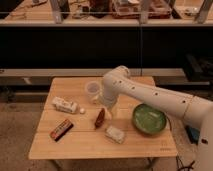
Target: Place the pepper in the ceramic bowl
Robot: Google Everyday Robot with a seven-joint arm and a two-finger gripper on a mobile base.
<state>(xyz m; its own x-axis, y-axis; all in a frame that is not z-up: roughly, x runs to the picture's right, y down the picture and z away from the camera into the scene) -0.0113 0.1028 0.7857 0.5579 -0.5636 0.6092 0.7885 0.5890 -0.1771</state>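
Pepper (100, 118) outside bowl (149, 120), beside end effector (107, 108).

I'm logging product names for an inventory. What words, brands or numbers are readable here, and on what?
No text can be read anywhere.
Dark bar: orange markings, too blurred to read.
White packet: any print is too blurred to read.
Pale packet, cup, green bowl, pepper: no lettering visible.
Gripper, just above and right of the pepper: no label visible.
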